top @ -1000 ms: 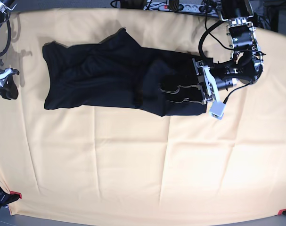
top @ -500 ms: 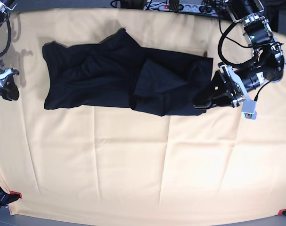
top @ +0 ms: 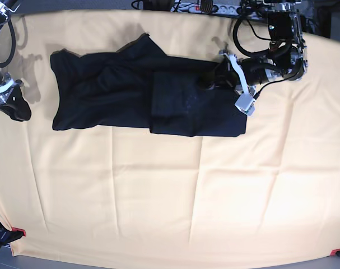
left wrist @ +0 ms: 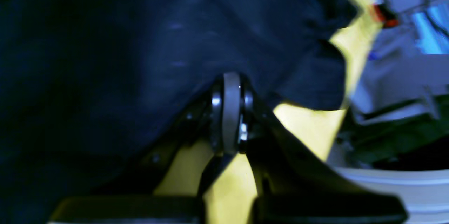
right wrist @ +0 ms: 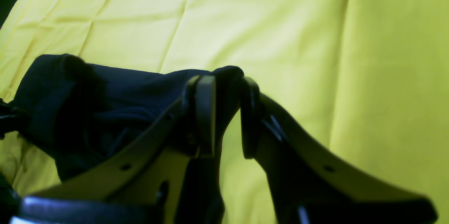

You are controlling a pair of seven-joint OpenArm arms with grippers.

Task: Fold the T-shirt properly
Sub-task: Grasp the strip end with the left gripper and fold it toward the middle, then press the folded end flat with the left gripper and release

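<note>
Large plain black cloth T-shirt [top: 141,92], half-folded on the yellow-covered table [top: 158,196], lies under and ahead of your clenched left pincer [left wrist: 229,87], which may snag and spoil the fold; right pincer [right wrist: 226,111], partly parted, is clear of the dark cloth.

No readable text, brand, number or sign shows anywhere; the T-shirt [top: 130,92] is plain black, its cloth bare of legible marks.

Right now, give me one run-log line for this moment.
T-shirt: partly folded, flat on yellow cloth | left pincer: shut at shirt's far edge | right pincer: clear of shirt
</note>
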